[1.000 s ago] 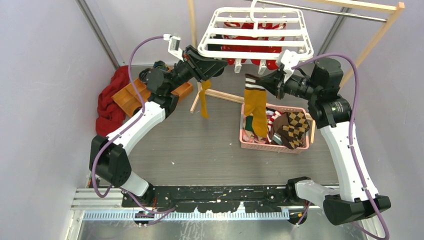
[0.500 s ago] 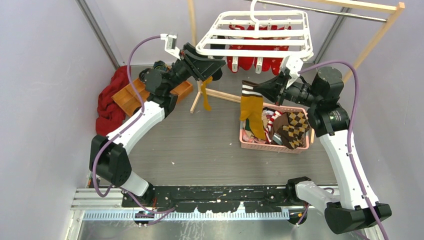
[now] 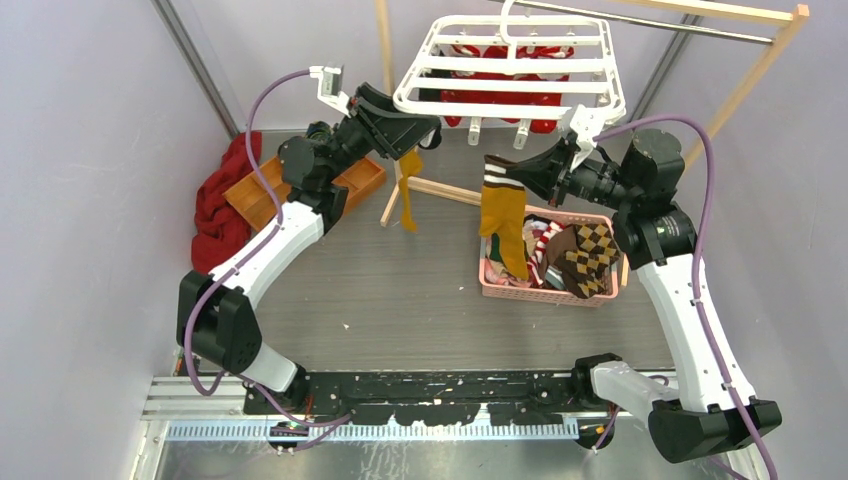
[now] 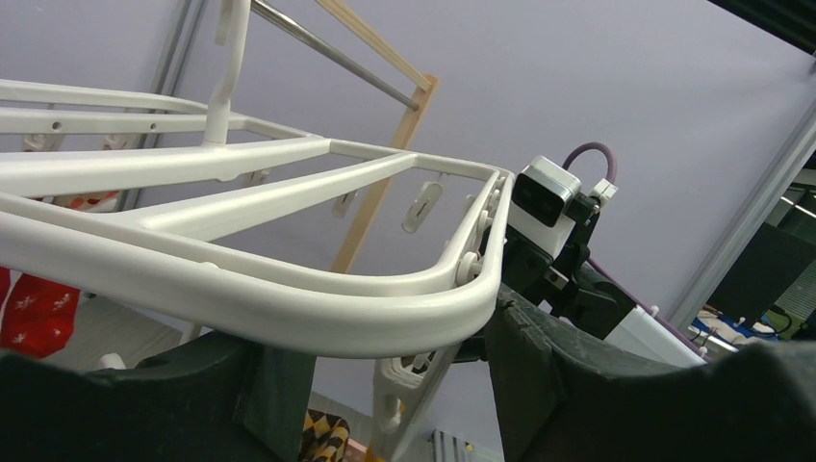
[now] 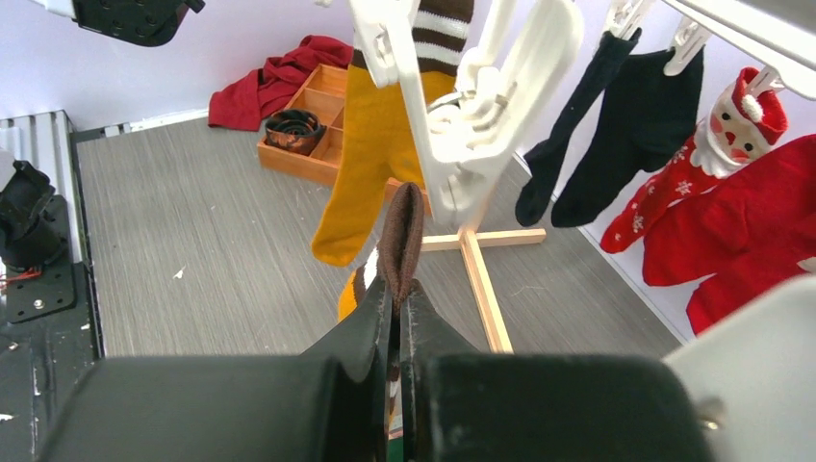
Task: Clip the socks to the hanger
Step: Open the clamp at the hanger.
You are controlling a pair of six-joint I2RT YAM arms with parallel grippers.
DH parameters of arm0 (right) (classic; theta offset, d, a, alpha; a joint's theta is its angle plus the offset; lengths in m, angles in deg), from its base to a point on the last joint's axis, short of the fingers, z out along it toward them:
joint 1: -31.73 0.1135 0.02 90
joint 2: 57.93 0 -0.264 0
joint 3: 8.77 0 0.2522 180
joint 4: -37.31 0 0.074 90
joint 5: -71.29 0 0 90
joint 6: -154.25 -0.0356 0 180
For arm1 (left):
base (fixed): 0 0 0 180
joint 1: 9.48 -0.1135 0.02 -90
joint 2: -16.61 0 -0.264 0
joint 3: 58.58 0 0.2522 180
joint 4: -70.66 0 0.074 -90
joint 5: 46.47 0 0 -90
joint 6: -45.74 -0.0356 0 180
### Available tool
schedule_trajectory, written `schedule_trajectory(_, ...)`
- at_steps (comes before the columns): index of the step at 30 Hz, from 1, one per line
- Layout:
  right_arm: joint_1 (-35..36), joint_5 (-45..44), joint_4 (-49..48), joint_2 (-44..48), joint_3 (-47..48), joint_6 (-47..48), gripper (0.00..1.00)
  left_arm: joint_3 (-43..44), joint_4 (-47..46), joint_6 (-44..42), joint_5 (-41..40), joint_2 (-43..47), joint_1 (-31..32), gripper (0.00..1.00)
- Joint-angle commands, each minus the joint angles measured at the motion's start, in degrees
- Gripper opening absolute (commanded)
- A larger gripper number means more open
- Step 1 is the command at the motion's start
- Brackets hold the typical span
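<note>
- Looking across the top of a white hanger (image 4: 289,308), rim crossing just above the spread dark fingers (image 4: 577,395) of the left tool (image 4: 380,337).
- Dangling between them, gaps either side: one white clip (image 4: 404,385).
- Beyond the rim: a grey camera box (image 4: 546,197) with purple cable (image 4: 587,152).
- Behind: wooden post (image 4: 385,183), metal rod (image 4: 318,43).
- Low left: red sock (image 4: 29,308).

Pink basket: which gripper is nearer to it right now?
Right. The right gripper is by the pink basket's far-left corner, shut on a mustard sock dangling over it. The left gripper is further left, at the hanger's near-left corner.
</note>
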Motion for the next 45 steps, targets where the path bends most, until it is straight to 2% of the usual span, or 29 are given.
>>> schedule_trajectory(1,-0.1,-0.8,-2.1,-0.1,2.8,0.0,0.01,1.2,-3.3,1.0,1.3,1.9,-0.3,0.62)
schedule_trajectory(20,-0.2,-0.8,-1.9,-0.5,3.1,0.4,0.01,4.8,-6.0,4.8,3.3,-2.8,-0.3,0.60)
schedule_trajectory(24,-0.2,-0.9,-1.7,-0.6,3.1,0.6,0.01,4.9,-5.9,5.0,2.6,-3.1,-0.3,0.53)
schedule_trajectory(26,-0.3,-1.0,-1.7,-0.5,3.1,0.5,0.01,4.9,-6.1,5.2,2.3,-3.2,-0.4,0.45)
schedule_trajectory(28,-0.2,-0.8,-1.8,-0.6,3.1,0.4,0.01,4.9,-6.5,5.6,2.2,-3.5,-0.4,0.32)
schedule_trajectory(31,-0.3,-0.4,-2.3,-0.5,3.0,-0.3,0.01,5.0,-7.0,5.9,1.9,-3.6,-0.5,0.26)
schedule_trajectory(36,-0.3,2.6,-5.9,0.3,1.2,-5.0,0.01,5.4,-7.4,6.4,1.9,-3.7,-0.5,0.25)
schedule_trajectory(39,0.8,4.2,-12.8,0.6,-1.7,-11.9,0.01,5.4,-7.9,7.0,1.3,-3.6,-0.5,0.24)
schedule_trajectory(45,10.6,-2.8,-14.9,-0.1,-2.9,-11.8,0.01,5.2,-9.0,8.7,-0.5,-3.7,-0.5,0.19)
